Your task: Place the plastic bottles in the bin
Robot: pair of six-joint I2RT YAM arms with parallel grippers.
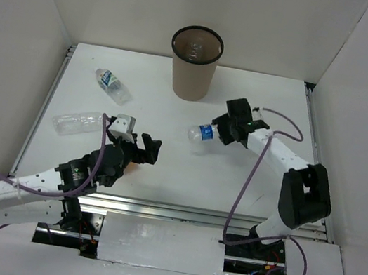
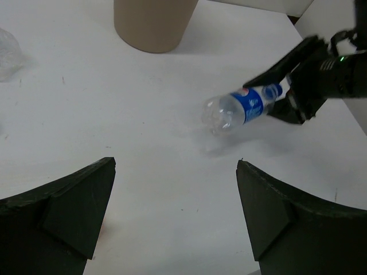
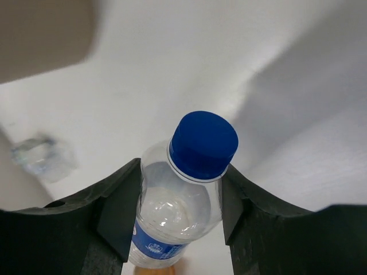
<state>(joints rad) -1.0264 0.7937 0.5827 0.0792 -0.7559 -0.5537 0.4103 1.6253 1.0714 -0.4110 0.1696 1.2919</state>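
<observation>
- The right gripper [image 3: 180, 171] has its two fingers pressed against either side of the blue-capped bottle [image 3: 179, 212], just below the shoulder. We see clear plastic touching both of them.
- The left gripper [image 2: 175, 165] stands spread wide with nothing between its fingers, at the near left of the table [image 1: 247, 184].
- The blue-capped bottle lies roughly level in that grip, right of centre and nearer to us than the bin [image 1: 194, 61]. A shadow under it suggests to us that it is well clear of the table.
- We judge it empty and very light, thin-walled and crinkly. A hard squeeze at mid-body would dent it, and the smooth plastic can slip. The stiffer shoulder near the cap is the better hold, and that is about where the fingers sit.
- The bin stands upright with its mouth open. It is much wider than a bottle, so we expect a drop to forgive rough aim.
- Only the top view shows the other two bottles plainly. A labelled bottle [image 1: 111, 84] and a bare bottle [image 1: 78, 123] lie on their sides at the far left, well apart from the bin.
- The right wrist view best shows the contact at the fingers. The left wrist view shows the bottle's base end sticking out free, away from the right gripper.
</observation>
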